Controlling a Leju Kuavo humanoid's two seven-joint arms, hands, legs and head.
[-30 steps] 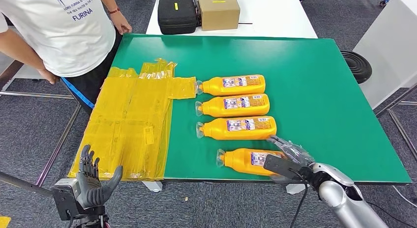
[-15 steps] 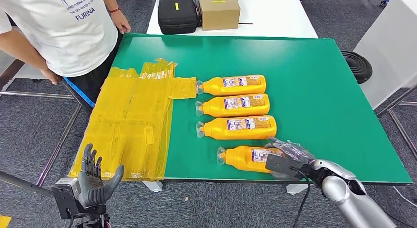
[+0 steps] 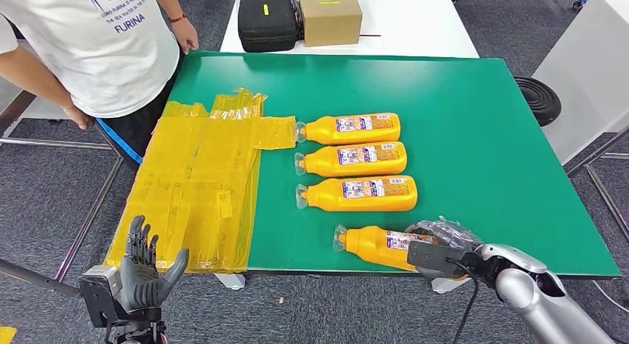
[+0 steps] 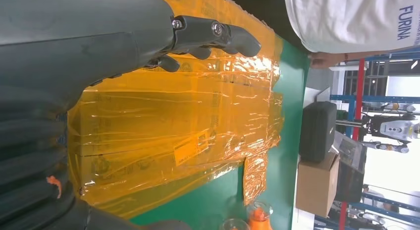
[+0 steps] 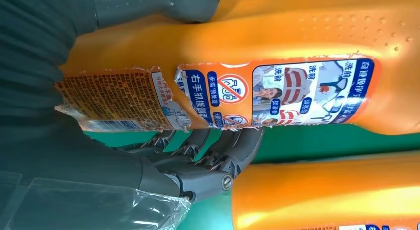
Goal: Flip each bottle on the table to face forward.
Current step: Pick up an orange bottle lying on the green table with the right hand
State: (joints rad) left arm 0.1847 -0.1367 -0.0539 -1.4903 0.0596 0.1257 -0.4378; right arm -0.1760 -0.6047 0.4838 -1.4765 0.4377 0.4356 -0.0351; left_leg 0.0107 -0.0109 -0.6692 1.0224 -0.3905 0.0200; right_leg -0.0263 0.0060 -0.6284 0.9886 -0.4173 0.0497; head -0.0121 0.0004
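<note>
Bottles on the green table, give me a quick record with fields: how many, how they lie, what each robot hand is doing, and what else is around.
bottles: four orange bottles, all lying on their sides, caps toward the yellow sheets
nearest bottle: at the table's near edge, gripped by the right robot hand
other three bottles: in a column, apart from both hands
left robot hand: open, fingers spread, off the table's near edge
table: green top
yellow sheets: cover the table's left part
person: stands at the far left corner

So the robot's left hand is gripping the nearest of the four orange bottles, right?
Not the left: the right hand grips that nearest orange bottle, as the head view shows. The left hand holds nothing, its fingers apart.
</note>
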